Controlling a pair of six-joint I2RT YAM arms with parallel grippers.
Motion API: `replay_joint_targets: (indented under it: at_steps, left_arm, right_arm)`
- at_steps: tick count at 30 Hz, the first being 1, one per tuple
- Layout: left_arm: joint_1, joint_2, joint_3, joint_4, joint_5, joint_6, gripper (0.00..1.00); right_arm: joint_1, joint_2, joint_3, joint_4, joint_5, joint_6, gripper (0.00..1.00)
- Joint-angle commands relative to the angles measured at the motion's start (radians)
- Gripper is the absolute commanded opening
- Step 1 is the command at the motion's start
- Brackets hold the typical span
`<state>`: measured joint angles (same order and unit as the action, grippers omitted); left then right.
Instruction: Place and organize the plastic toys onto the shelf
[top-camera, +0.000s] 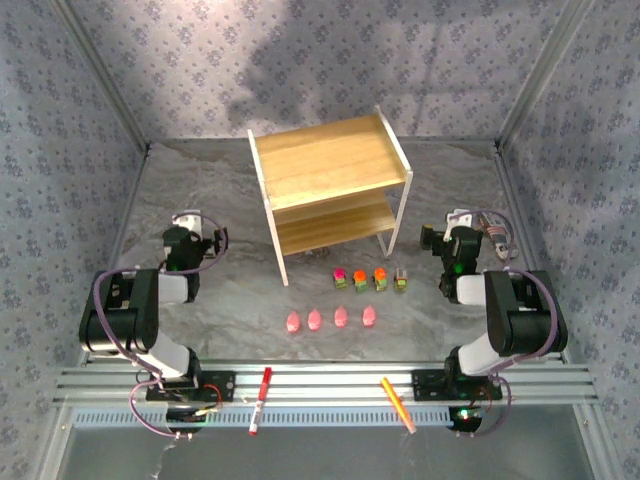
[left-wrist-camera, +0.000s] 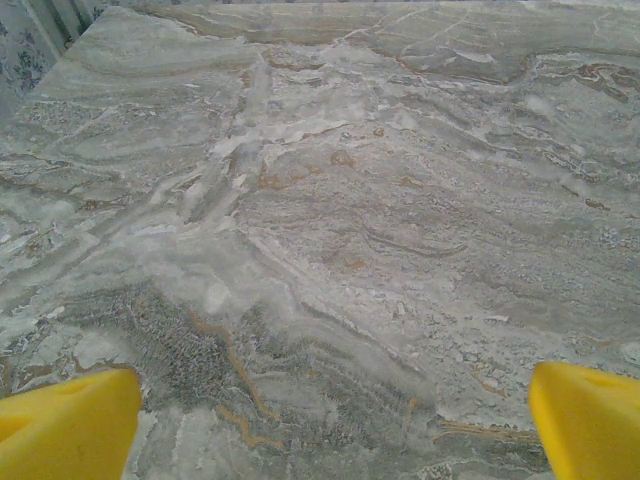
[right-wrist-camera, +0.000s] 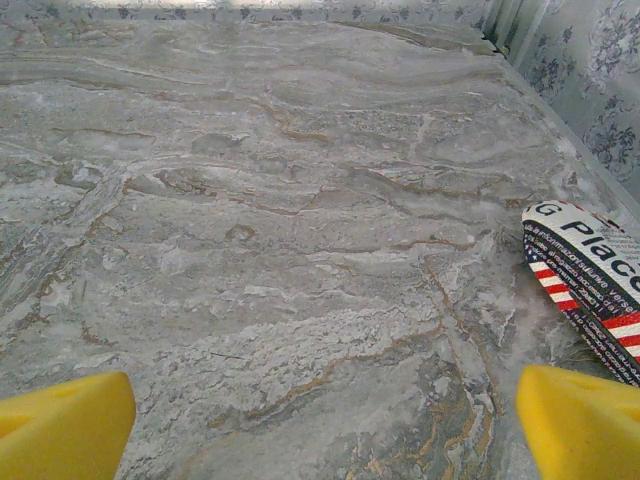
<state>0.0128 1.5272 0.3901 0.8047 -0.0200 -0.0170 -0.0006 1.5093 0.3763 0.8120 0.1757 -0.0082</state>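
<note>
Nearest me, a red marker (top-camera: 259, 400) and an orange marker (top-camera: 398, 404) lie on the rail (top-camera: 330, 380) between my bases; they are no part of this job. Just beyond, on the counter (top-camera: 220, 300), the four pink figures (top-camera: 314, 320) sit in a row from left to right. Just behind them the four trucks (top-camera: 360, 279) form a second row.

Farther out, my left gripper (top-camera: 196, 232) hangs well left of the toys and my right gripper (top-camera: 455, 238) well right of them. Each has its yellow pads (left-wrist-camera: 60, 425) spread wide over bare counter, holding nothing. Farthest is the shelf (top-camera: 325, 160), its near legs just behind the trucks, with no toy on either board.

I judge the work not yet begun, with the first pick still to come. The next move calls for swinging one gripper inward and down over an end toy. My right gripper and the rightmost truck look handiest. I would close gently, since the pieces are small and glossy.
</note>
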Motion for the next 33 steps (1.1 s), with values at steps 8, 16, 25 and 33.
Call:
replay_joint_targets:
  at_steps: [8,16,25,33]
  left_arm:
    - [0.005,0.007,0.025,0.007,-0.001,-0.001,0.99]
    - [0.005,0.007,0.025,0.007,0.000,-0.001,1.00]
    - [0.039,-0.060,0.067,-0.124,0.044,-0.027,1.00]
    - [0.047,-0.223,0.198,-0.551,0.083,0.017,1.00]
  right_arm:
    - [-0.015,0.010,0.007,0.006,-0.024,0.008,1.00]
    - [-0.016,0.010,0.004,0.009,-0.024,0.008,1.00]
    - [-0.004,-0.056,0.008,-0.046,0.047,0.021,1.00]
    - [0.002,-0.251,0.157,-0.493,0.215,0.158,1.00]
